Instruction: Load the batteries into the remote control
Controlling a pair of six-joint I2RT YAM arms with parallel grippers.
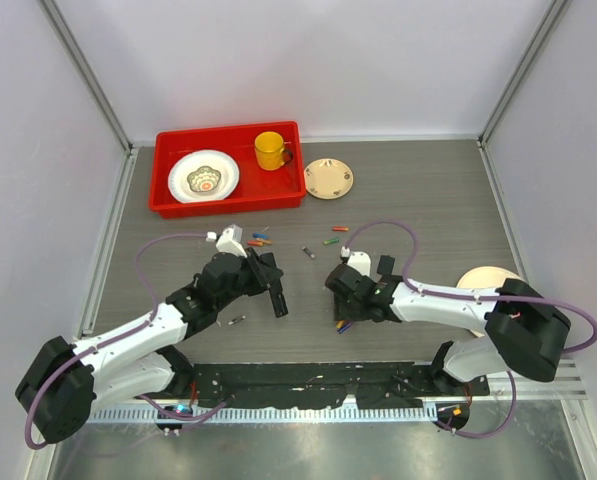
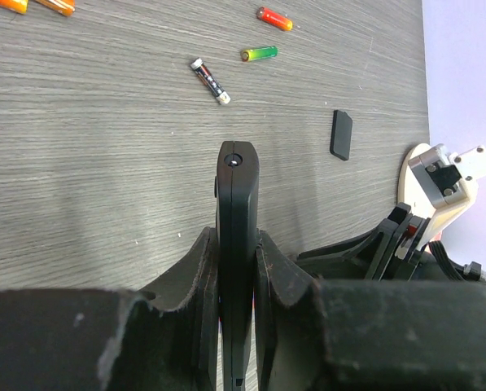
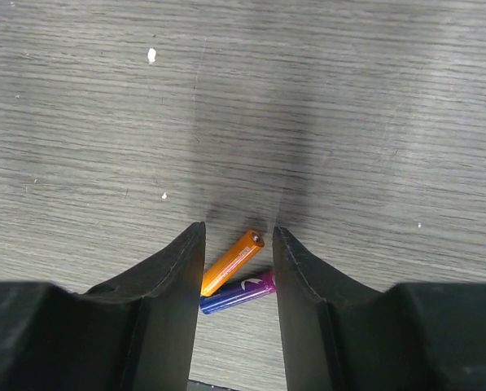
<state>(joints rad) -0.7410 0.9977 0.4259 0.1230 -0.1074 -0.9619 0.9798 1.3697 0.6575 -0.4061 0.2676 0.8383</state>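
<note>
Left pincer [image 2: 237, 248] pinches the remote [image 2: 238, 183], its end jutting forward above the bench [image 2: 104, 163]; the cover [image 2: 341, 134] lies ahead to its right. Right pincer [image 3: 238, 232] stands spread, an orange battery [image 3: 230, 263] and a purple battery [image 3: 238, 293] lying between its jaws.

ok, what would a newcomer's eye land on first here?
First, the left gripper shut on the black remote control, left of the table's centre. Then the right gripper, open, with an orange battery and a purple-blue battery lying together between its fingers in the wrist view. At the back left, the bright red tray with a yellow mug draws the eye.
</note>
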